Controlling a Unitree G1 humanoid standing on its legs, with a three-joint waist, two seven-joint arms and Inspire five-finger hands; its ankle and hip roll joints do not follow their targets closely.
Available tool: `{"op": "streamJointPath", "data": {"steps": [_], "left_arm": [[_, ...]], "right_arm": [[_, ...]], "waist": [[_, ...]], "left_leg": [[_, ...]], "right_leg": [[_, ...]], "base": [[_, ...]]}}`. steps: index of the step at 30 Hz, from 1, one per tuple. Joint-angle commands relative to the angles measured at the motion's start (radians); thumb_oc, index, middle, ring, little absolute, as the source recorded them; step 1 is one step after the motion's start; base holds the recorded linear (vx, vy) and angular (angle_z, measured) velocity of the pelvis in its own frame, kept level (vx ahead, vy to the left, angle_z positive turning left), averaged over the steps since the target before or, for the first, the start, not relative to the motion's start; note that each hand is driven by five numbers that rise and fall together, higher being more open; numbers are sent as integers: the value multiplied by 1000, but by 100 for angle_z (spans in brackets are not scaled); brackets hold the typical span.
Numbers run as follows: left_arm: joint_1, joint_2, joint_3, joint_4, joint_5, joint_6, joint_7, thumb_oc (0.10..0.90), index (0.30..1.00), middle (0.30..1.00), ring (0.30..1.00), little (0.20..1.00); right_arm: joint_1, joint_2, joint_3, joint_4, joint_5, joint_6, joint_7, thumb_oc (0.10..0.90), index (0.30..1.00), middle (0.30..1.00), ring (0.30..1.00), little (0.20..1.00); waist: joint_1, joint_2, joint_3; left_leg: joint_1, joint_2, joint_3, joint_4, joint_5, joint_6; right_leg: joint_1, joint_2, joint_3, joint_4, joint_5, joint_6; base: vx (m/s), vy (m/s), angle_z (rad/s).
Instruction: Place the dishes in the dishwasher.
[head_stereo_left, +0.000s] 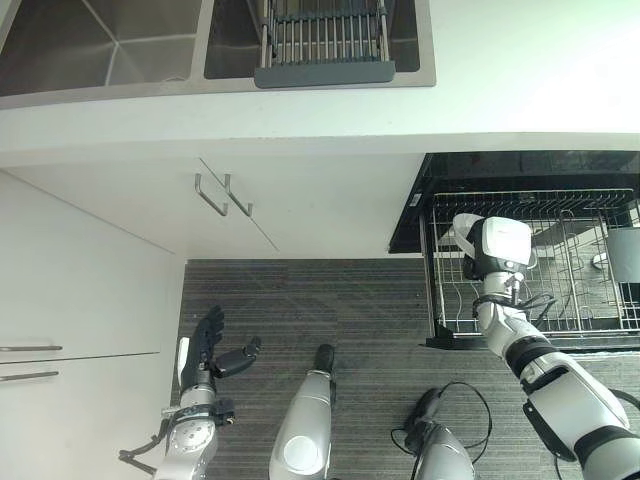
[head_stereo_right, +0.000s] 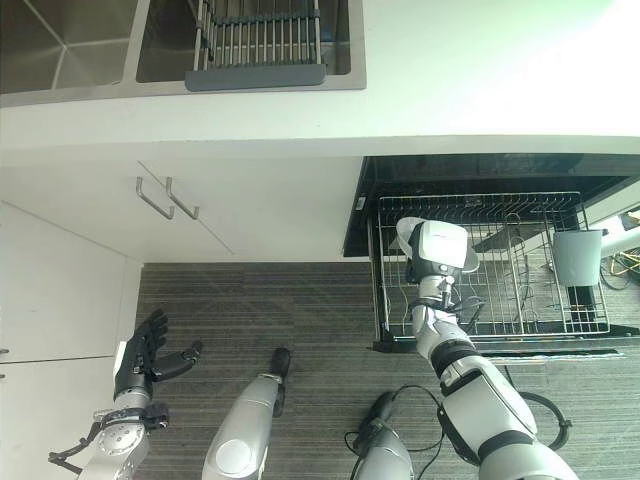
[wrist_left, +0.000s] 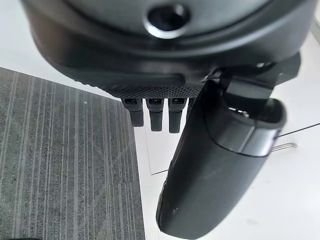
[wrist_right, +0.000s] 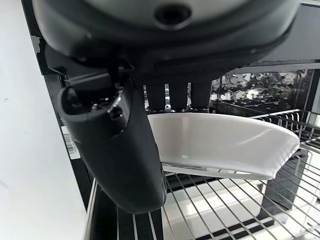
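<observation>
The right hand pinches a white bowl by its rim over the back-left part of the pulled-out dishwasher rack, so a slack grip could tip it onto the wires, while the left hand hangs open above the floor.

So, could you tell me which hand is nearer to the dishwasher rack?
The right. The right hand holds a white bowl just over the dishwasher rack; the left hand hangs open over the floor by the cabinets, well away.
</observation>
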Motion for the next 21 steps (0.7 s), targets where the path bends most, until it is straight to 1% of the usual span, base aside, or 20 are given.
{"op": "streamJointPath", "data": {"steps": [1, 6, 14, 21], "left_arm": [[27, 69, 5, -34, 12, -59, 39, 800, 900, 900, 900, 900], [22, 68, 6, -35, 16, -57, 45, 800, 900, 900, 900, 900], [13, 67, 8, -43, 9, -46, 50, 800, 900, 900, 900, 900], [13, 79, 16, -52, 4, -37, 42, 800, 900, 900, 900, 900]], "right_arm": [[-41, -73, 2, -7, 47, 16, -37, 400, 300, 300, 300, 300], [-44, -83, -3, 2, 58, 13, -7, 400, 300, 300, 300, 300], [-50, -110, -6, 18, 59, 11, 26, 400, 300, 300, 300, 300], [-91, -169, -7, 33, 64, -28, 103, 400, 300, 300, 300, 300]], "waist": [[24, 0, -54], [20, -1, -48], [13, 8, -40], [14, 13, -33]], "left_leg": [[35, 59, 13, -47, -78, -33], [28, 58, 12, -47, -76, -33], [21, 56, 16, -47, -75, -32], [7, 54, 15, -47, -70, -34]], "right_leg": [[-42, -26, 2, 92, -122, 67], [-49, -24, 7, 92, -120, 67], [-62, -27, 14, 92, -118, 67], [-78, -28, 17, 92, -113, 68]], "base": [[0, 0, 0], [-1, 2, -1], [-1, 4, -1], [0, 0, 0]]}}
